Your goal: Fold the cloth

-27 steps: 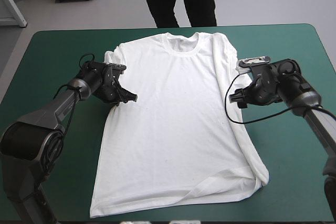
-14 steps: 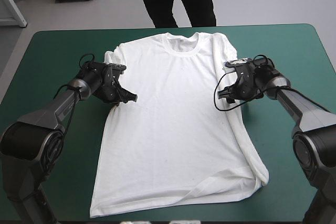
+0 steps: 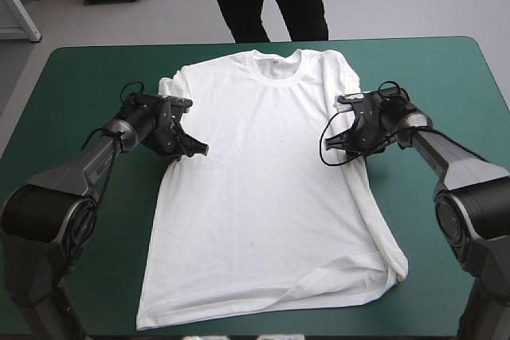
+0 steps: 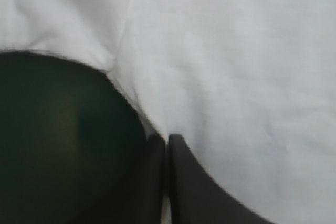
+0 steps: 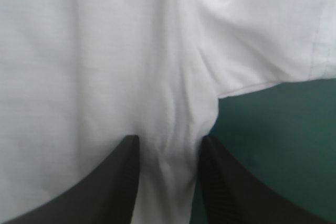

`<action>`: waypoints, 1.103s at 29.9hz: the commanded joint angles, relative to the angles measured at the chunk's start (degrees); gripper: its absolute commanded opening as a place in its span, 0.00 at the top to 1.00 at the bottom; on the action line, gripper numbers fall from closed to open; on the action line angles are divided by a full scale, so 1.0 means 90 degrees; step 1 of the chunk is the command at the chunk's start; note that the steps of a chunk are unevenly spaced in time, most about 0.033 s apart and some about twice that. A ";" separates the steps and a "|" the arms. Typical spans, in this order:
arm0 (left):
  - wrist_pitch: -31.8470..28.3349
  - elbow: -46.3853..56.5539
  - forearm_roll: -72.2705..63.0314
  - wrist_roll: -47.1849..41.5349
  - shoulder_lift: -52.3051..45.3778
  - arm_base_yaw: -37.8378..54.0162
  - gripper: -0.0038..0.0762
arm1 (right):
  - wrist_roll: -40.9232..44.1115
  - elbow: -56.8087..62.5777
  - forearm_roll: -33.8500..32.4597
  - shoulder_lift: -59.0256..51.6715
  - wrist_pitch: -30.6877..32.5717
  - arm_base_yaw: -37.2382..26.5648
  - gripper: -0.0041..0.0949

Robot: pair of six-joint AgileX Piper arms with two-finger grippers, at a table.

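Item: T-shirt (image 3: 263,189), white, short-sleeved, spread flat on the table (image 3: 80,77) with the teal-green cover.
Position: centre of the high view, reaching from near the table's far edge to near its near edge.
Long axis: top of the frame to bottom, nearly straight.
Heading: collar (image 3: 276,60) at upper centre, toward the far edge; hem (image 3: 255,305) along the bottom of the frame.
Right side of frame: the sleeve and side edge lie turned inward as a long folded strip (image 3: 365,205) running to the lower right.
Left gripper (image 3: 195,149): left of centre, at the shirt's side edge just below the sleeve (image 3: 166,85); black fingers pressed together, a thin edge of cloth pinched between them.
Right gripper (image 3: 331,142): right of centre, just below the sleeve on the folded edge; fingers narrowly apart, a wrinkled ridge of cloth lying between them, unclamped.
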 commanded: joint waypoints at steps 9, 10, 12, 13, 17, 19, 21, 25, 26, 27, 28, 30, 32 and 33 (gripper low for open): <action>0.0122 -0.0417 0.0392 -0.0001 -0.0036 0.0000 0.96 | -0.0058 -0.0317 -0.0135 0.0006 -0.0103 -0.0135 0.98; 0.0202 -0.0544 0.0422 -0.0001 -0.0084 0.0000 0.96 | -0.0058 -0.0435 -0.0135 -0.0055 -0.0046 -0.0178 0.98; 0.0345 -0.0800 0.0510 -0.0001 -0.0207 0.0000 0.96 | -0.0058 -0.0695 -0.0153 -0.0216 0.0036 -0.0222 0.98; 0.0391 -0.0891 0.0564 -0.0001 -0.0302 0.0000 0.96 | -0.0058 -0.0828 -0.0153 -0.0308 0.0074 -0.0237 0.98; 0.0491 -0.1243 0.0680 -0.0001 -0.0741 0.0000 0.96 | -0.0058 -0.1318 -0.0152 -0.0706 0.0347 -0.0351 0.98; 0.0570 -0.1378 0.0709 -0.0001 -0.0978 0.0000 0.96 | -0.0058 -0.1454 -0.0152 -0.0901 0.0386 -0.0438 0.98; 0.0582 -0.1493 0.0709 -0.0001 -0.1276 0.0000 0.96 | -0.0058 -0.1575 -0.0139 -0.1126 0.0445 -0.0513 0.98; 0.0627 -0.1734 0.0722 -0.0001 -0.1844 0.0000 0.96 | -0.0058 -0.1713 -0.0140 -0.1572 0.0470 -0.0557 0.98; 0.0627 -0.1809 0.0722 -0.0001 -0.2014 0.0000 0.96 | -0.0058 -0.1754 -0.0140 -0.1681 0.0470 -0.0557 0.98; 0.0627 -0.1881 0.0722 -0.0001 -0.2124 0.0000 0.96 | -0.0058 -0.1777 -0.0140 -0.1785 0.0484 -0.0557 0.98; 0.0627 -0.1937 0.0722 -0.0001 -0.2235 0.0000 0.96 | -0.0058 -0.1791 -0.0123 -0.1870 0.0484 -0.0557 0.98; 0.0668 -0.2074 0.0722 -0.0001 -0.2503 0.0000 0.96 | -0.0058 -0.1834 -0.0123 -0.2099 0.0484 -0.0557 0.98; 0.0705 -0.2165 0.0722 -0.0001 -0.2739 0.0000 0.96 | -0.0058 -0.1860 -0.0092 -0.2313 0.0499 -0.0557 0.98; 0.0705 -0.2190 0.0722 -0.0001 -0.2870 0.0000 0.96 | -0.0058 -0.1891 -0.0092 -0.2422 0.0531 -0.0557 0.98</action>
